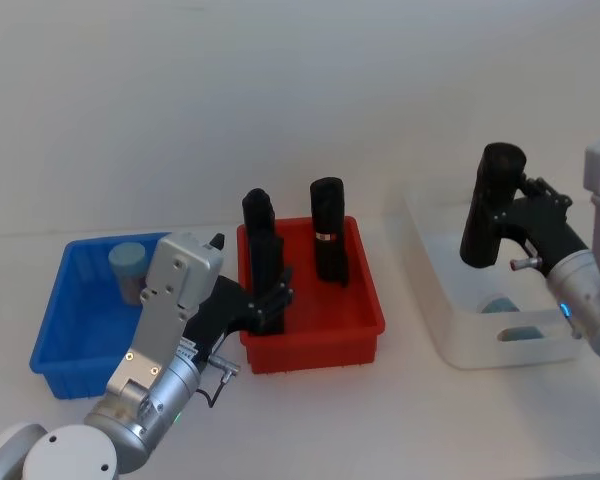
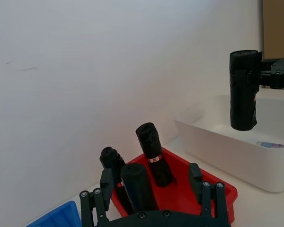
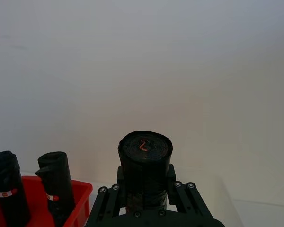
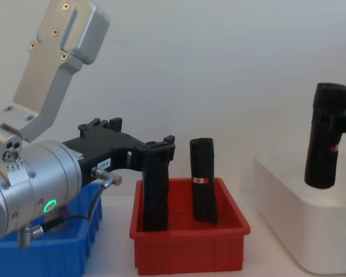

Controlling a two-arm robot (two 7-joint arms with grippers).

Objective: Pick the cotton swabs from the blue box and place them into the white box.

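A black plastic roll is what the right pincer holds. The right pincer point(image 1: 508, 235) grips one black roll point(image 1: 488, 205) upright, high above the white box point(image 1: 450, 330) at about 3 o'clock on the desk point(image 1: 380, 420) in the head view. The right wrist view looks down on the round top of that roll, squeezed between the two fingers point(image 3: 102, 201). The left wrist view shows it from far off, hanging over the white tub with a gap under it.

The left pincer point(image 1: 272, 300) is above the red bin point(image 1: 365, 320), in the middle of the desk. Its fingers are open around a second black roll point(image 1: 260, 250) at the bin's left end. The chest view shows this from the side: the roll stands up straight with its bottom down in the bin. Two more black rolls point(image 2: 154, 153) show past it in the left wrist view, while the head view shows just one other, standing at the back of the bin.

One jar of cotton swabs point(image 1: 128, 270) with a pale blue lid sits in the blue box point(image 1: 60, 340) at about 9 o'clock. The head view also shows pale blue shapes lying low inside the white box, and the left wrist view shows a small labelled thing on its floor.
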